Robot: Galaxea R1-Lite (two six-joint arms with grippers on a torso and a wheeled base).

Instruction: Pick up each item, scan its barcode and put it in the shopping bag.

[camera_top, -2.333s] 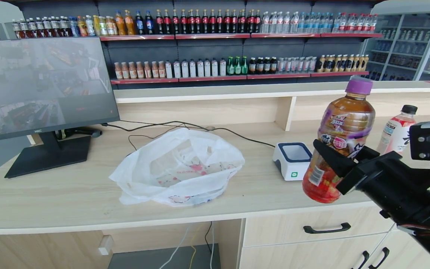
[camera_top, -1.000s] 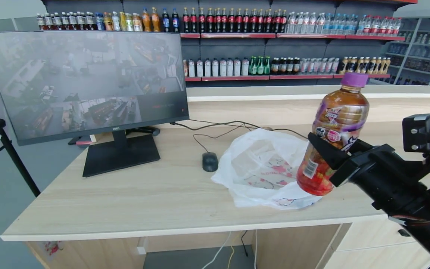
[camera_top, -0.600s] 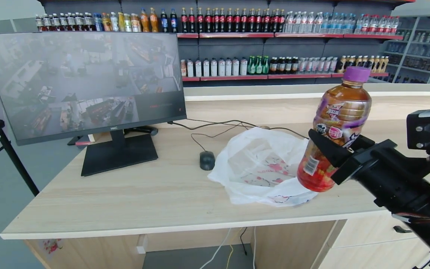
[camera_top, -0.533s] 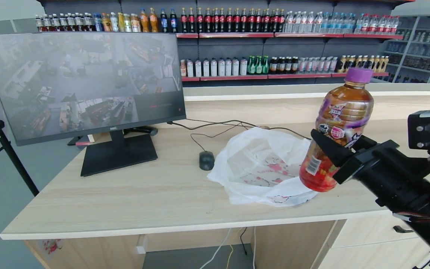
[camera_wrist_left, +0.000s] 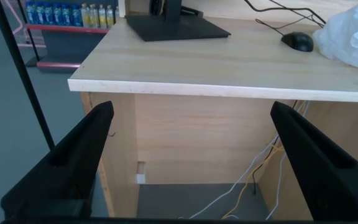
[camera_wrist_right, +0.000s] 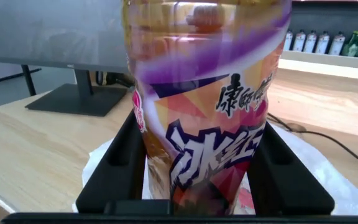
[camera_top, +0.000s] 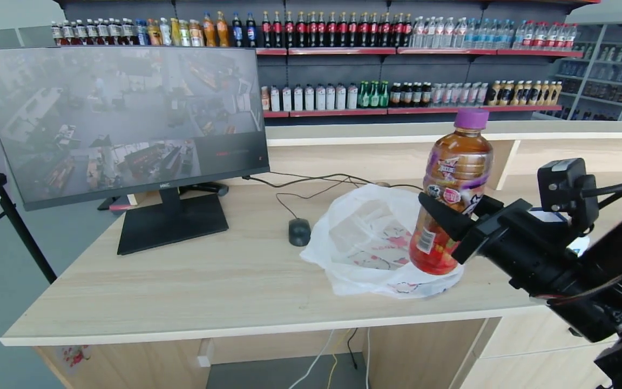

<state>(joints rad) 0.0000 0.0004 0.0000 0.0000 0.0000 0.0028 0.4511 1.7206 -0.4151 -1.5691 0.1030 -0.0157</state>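
In the head view my right arm reaches in from the right, my right gripper [camera_top: 459, 216] clamped around the upright bottle [camera_top: 454, 178], held over the right side of the shopping bag [camera_top: 362, 237] on the counter [camera_top: 181, 292]. In the left wrist view my left gripper [camera_wrist_left: 191, 155] is spread wide, low before the counter's front edge. In the right wrist view my fingers [camera_wrist_right: 120, 155] press both sides of the bottle, with the shopping bag underneath.

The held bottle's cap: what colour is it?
Purple cap on the bottle, clearest in the head view.
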